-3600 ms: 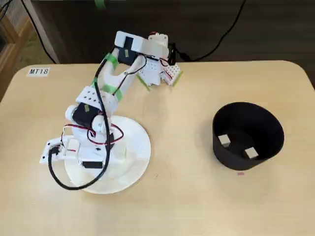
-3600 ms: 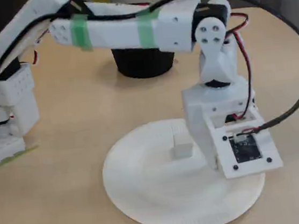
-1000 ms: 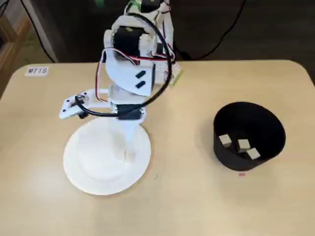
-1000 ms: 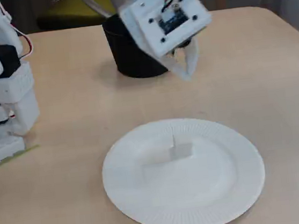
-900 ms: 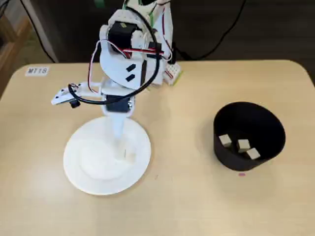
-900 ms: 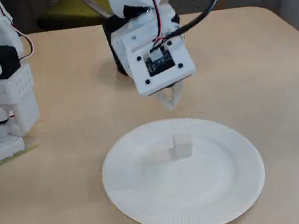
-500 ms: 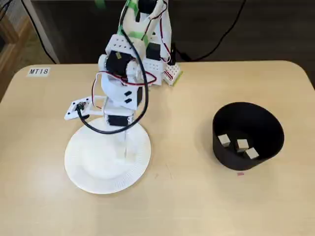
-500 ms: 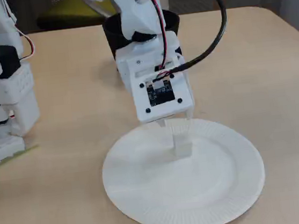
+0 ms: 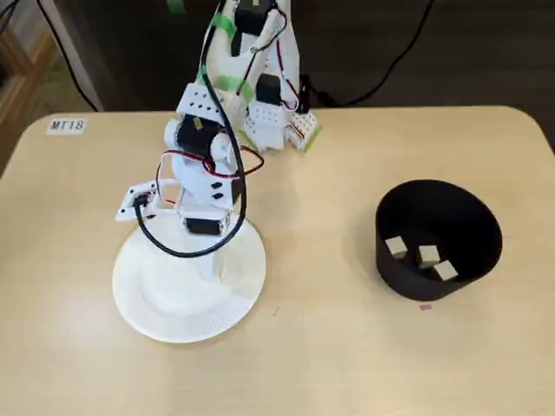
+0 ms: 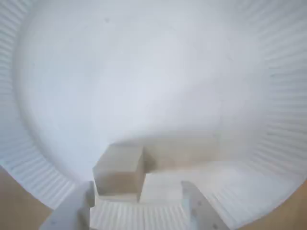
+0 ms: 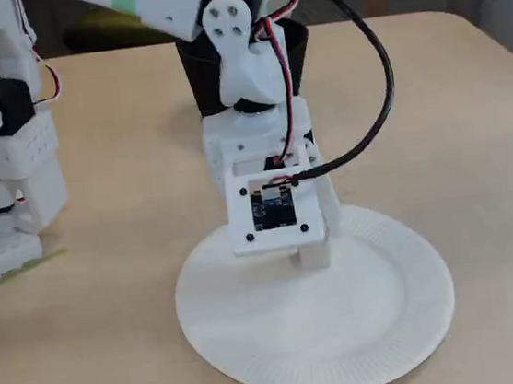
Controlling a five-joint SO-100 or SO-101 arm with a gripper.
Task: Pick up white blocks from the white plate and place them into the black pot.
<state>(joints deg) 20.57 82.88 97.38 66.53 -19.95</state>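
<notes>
Wrist view: my claw (image 10: 139,211) is open, holding nothing, fingers either side of 1 white block (image 10: 120,171) at 6 o'clock on the white plate (image 10: 158,72). Block sits nearer the left finger, so I'd nudge across to center it, then close slowly w/o tipping it. Farther off, at 3 o'clock on the tabletop (image 9: 329,347), the black pot (image 9: 438,238) holds 3 blocks.

Even, bright indoor light falls on the worktop (image 9: 347,347) in both fixed views, casting only faint, soft shadows. The wrist view is soft and slightly washed out: the white plate (image 10: 43,158) glares pale, and the gripper (image 10: 139,211) at the bottom edge is blurred.
</notes>
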